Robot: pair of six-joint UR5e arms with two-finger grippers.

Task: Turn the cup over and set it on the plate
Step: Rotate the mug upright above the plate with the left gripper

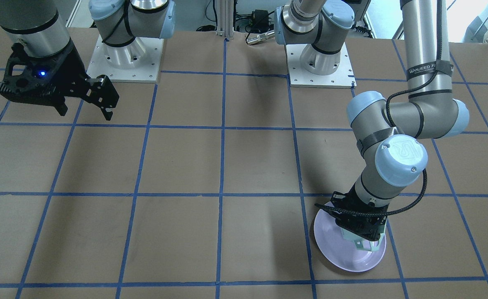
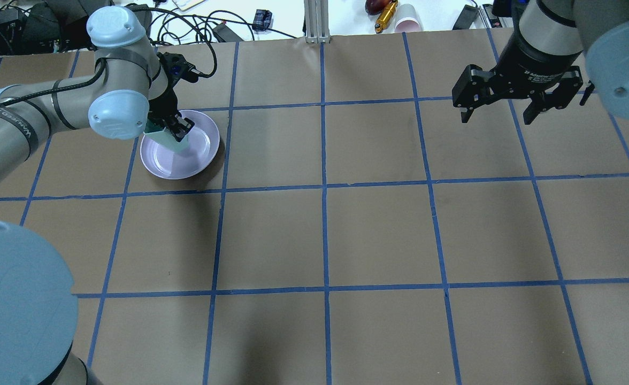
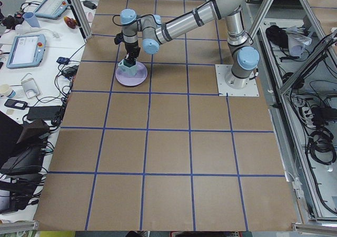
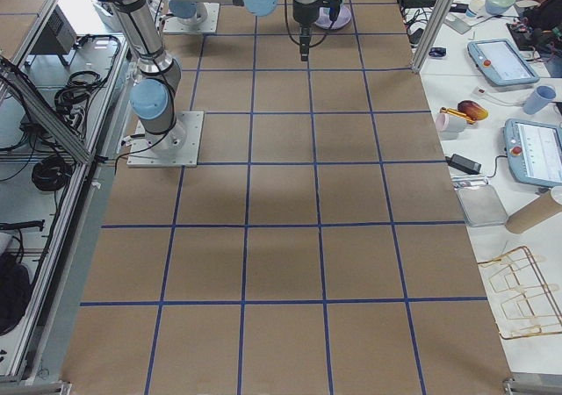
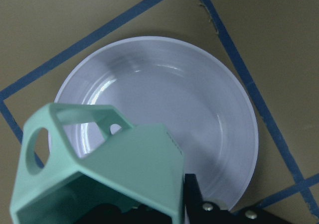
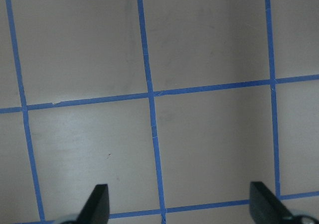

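Left pincer [image 2: 179,130] is clamped on the cup [image 5: 99,174], gripping its wall. The cup is tilted with its loop handle at the left of the wrist view, and it hangs over the plate [image 5: 199,104]. Can't tell whether the cup touches the plate. The plate lies flat on the bench [image 2: 378,235], on the robot's left toward the far edge from the arm bases. It sits inside one square of the blue tape [image 2: 323,160] grid, nearly filling it. Right pincer [image 2: 496,116] is spread wide. It hovers above the bench on the robot's right, well apart from the plate, and its wrist view shows only brown surface and a tape crossing between the fingertips. The bench surface is matte brown paper, flat, ruled into big squares by the tape. Both arms stand on white base plates [image 1: 125,58] bolted at the near edge. Past the far edge there are cables [image 2: 186,21], a pink paper cup [image 2: 408,24] and an aluminium post [image 2: 314,18]. A white side table [image 4: 479,140] along that edge carries handheld screens [image 4: 534,154] and a metal tray [image 4: 481,200]. Cable bundles [image 3: 316,142] hang in the framed bay behind the robot.
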